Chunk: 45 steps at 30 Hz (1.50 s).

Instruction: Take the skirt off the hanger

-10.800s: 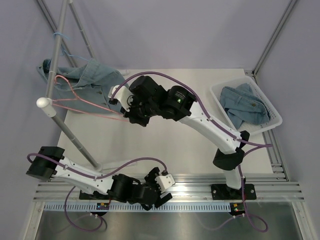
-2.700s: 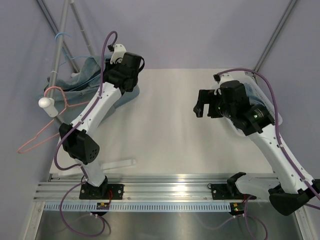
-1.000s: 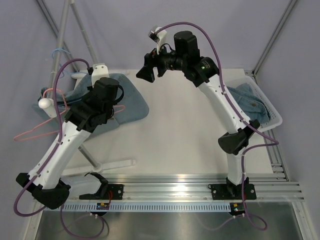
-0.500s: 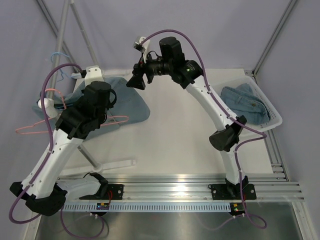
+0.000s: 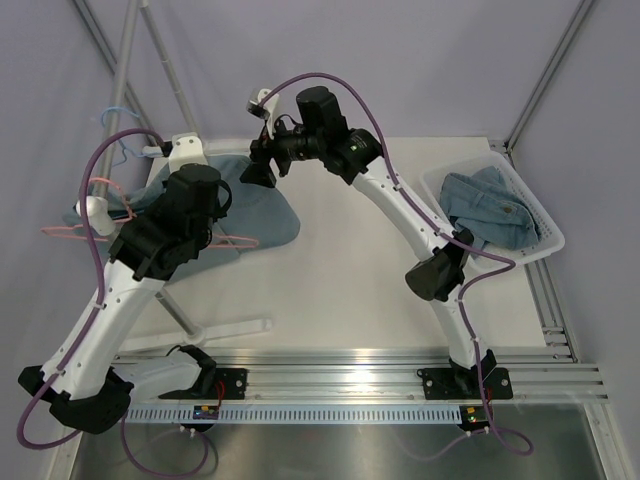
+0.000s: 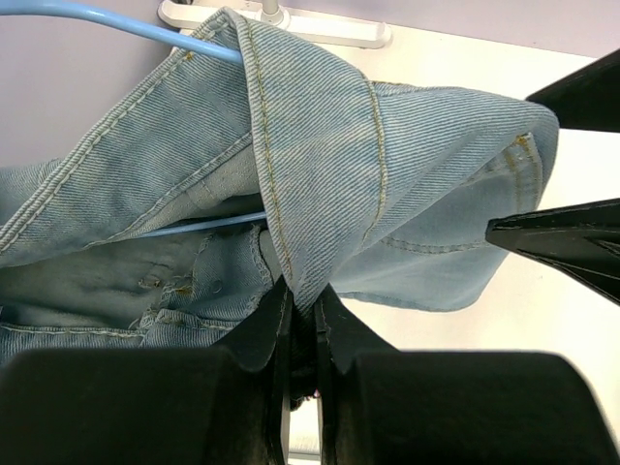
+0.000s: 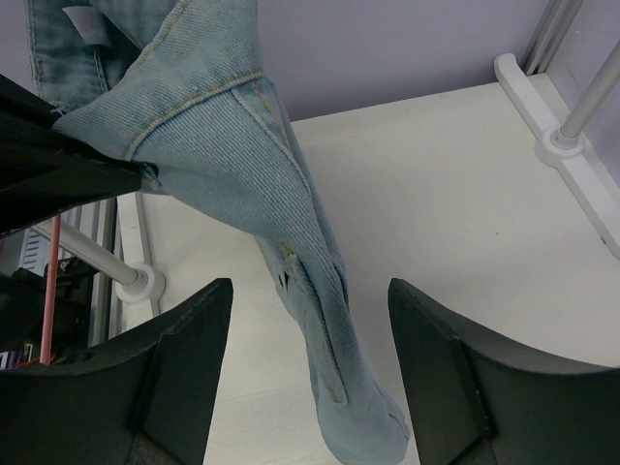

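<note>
Down at the bottom of the top view, the two arms are fixed to the near edge of the bench (image 5: 350,290).

A bit further up, on the left side, the left gripper (image 6: 298,291) has its fingers pressed together on a fold of the skirt (image 6: 320,145). In the left wrist view the blue jean cloth is pinched tight between them.

The skirt is in the upper left of the top view. Part of it hangs from the hanger and part is lifted up by the left gripper. The blue hanger (image 6: 87,11) goes into the top band of the skirt, so I think the skirt is not off yet.

Further back, the right gripper (image 7: 310,291) is close to the skirt's far edge. Its fingers are wide apart and hold nothing. In the right wrist view the skirt hangs just past them.

Over on the right side sits a white basket (image 5: 430,190) with other jean cloth inside. Behind the skirt, a grey rack pole (image 5: 125,60) goes up to the top left.

So the grabbing does not look done yet. Pulling the skirt clear of the hanger is left.
</note>
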Available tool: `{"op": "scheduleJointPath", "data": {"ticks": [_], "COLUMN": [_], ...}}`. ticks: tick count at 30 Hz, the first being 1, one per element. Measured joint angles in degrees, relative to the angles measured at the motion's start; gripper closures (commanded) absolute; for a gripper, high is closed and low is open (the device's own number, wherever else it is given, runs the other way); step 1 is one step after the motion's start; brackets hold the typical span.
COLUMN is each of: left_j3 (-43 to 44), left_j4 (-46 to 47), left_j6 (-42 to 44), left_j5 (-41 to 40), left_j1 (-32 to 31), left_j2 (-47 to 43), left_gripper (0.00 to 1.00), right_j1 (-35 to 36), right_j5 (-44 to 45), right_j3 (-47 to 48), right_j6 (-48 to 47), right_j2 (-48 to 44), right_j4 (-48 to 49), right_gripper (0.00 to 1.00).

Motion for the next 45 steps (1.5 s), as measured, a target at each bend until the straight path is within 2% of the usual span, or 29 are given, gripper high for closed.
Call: {"op": "scheduleJointPath", "data": {"ticks": [2,6,9,12,13,14,15,18,19,22,23,24,34,39,45], "left_j3": [0.00,0.00,0.00,0.00,0.00,0.00,0.00,-0.02,-0.02,-0.02,-0.02,0.02,2.43,2.36,0.09], "left_j4": [0.00,0.00,0.00,0.00,0.00,0.00,0.00,-0.04,-0.02,0.28,0.31,0.26,0.31,2.43,6.60], "left_j6": [0.00,0.02,0.11,0.37,0.46,0.59,0.70,1.57,1.68,2.62,2.84,3.15,3.63,4.07,5.20], "left_j5": [0.07,0.20,0.24,0.24,0.22,0.22,0.20,0.20,0.26,2.08,2.78,3.26,5.03,9.25,14.32], "left_j1": [0.00,0.02,0.00,0.00,0.00,0.00,0.02,0.04,0.02,0.02,0.02,0.00,-1.49,-2.01,-2.10], "left_j2": [-0.11,-0.31,-0.31,-0.48,-0.59,-0.72,-0.85,-1.29,-1.46,-1.84,-1.92,-1.92,-0.13,-1.44,-7.21], "left_gripper": [1.00,1.00,1.00,1.00,1.00,1.00,1.00,0.75,0.58,0.32,0.12,0.02,0.01,0.03,0.05], "right_j1": [0.31,1.03,1.44,1.64,1.68,1.68,1.68,1.75,1.75,1.84,1.88,1.90,1.90,1.90,1.90], "right_j5": [-0.13,-0.96,-2.05,-3.26,-3.56,-3.89,-5.03,-6.23,-6.51,-6.97,-7.02,-7.08,-7.63,-8.39,-9.79], "right_j3": [0.74,2.78,3.50,3.52,3.52,3.52,3.52,3.52,3.50,3.50,3.48,3.48,2.93,1.14,-0.48], "right_j6": [-0.13,-0.28,-0.22,-0.26,-0.07,-0.20,0.13,0.28,0.28,0.39,0.44,0.48,0.52,3.26,10.51], "right_j2": [0.61,2.62,3.80,4.33,4.50,4.59,4.59,4.59,4.59,4.59,4.59,4.59,4.74,5.27,5.53], "right_j4": [0.46,1.90,2.62,3.61,4.02,4.28,4.22,4.66,4.83,5.20,5.44,5.68,7.96,13.44,22.77], "right_gripper": [0.29,0.40,0.44,0.70,0.96,1.00,1.00,1.00,1.00,1.00,1.00,1.00,1.00,1.00,1.00]}}
